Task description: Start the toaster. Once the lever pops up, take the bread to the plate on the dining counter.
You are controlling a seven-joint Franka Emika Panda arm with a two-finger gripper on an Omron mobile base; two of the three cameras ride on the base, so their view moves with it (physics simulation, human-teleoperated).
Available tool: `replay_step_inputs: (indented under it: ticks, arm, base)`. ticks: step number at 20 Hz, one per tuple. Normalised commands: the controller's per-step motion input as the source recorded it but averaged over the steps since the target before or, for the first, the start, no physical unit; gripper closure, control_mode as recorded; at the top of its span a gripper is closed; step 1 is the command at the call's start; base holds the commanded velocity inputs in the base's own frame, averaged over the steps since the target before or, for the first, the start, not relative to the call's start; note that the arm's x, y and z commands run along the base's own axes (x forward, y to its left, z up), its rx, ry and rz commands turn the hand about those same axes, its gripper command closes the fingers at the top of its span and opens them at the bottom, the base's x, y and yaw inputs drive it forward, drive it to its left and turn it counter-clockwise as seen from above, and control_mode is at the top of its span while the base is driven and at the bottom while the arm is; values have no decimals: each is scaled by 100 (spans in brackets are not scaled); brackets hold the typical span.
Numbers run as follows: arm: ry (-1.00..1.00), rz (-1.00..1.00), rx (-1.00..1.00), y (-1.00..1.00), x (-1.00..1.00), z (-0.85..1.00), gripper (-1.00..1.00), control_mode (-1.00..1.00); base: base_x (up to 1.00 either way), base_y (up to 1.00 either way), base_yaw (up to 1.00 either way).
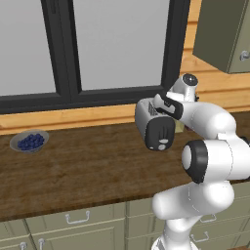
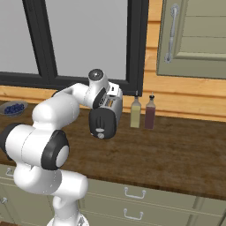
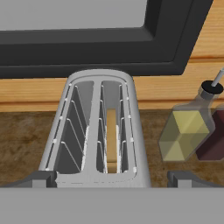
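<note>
The toaster [image 1: 155, 128] stands on the wood counter [image 1: 73, 171] beneath the arm [image 1: 210, 146].

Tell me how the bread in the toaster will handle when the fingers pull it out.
The bread stands on edge in the right slot of the toaster, thin and flat, so it is probably light and fairly stiff. Wire guides sit close on both sides, so it may snag unless lifted straight. Its narrow top edge gives little to pinch and may crumble.

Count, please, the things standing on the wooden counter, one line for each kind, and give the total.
Toaster: 1, with the bread in one slot
Bottles: 2, one yellow, one dark red
Bowl of blueberries: 1
Total: 4 things on the counter
</note>
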Motion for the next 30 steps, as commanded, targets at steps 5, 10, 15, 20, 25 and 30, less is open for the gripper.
replay_step_inputs:
  ticks: [5, 10, 15, 20, 25, 30]
  arm:
    - [0, 0, 0, 0, 0, 0, -100, -100]
    - [0, 0, 0, 0, 0, 0, -100, -100]
    - [0, 0, 0, 0, 0, 0, -100, -100]
    - [0, 0, 0, 0, 0, 0, -100, -100]
    - [0, 0, 0, 0, 0, 0, -100, -100]
    - [0, 0, 0, 0, 0, 0, -100, -100]
  base:
    - [0, 0, 0]
    - [0, 0, 0]
    - [0, 0, 0]
    - [0, 0, 0]
    - [0, 0, 0]
    - [0, 0, 0]
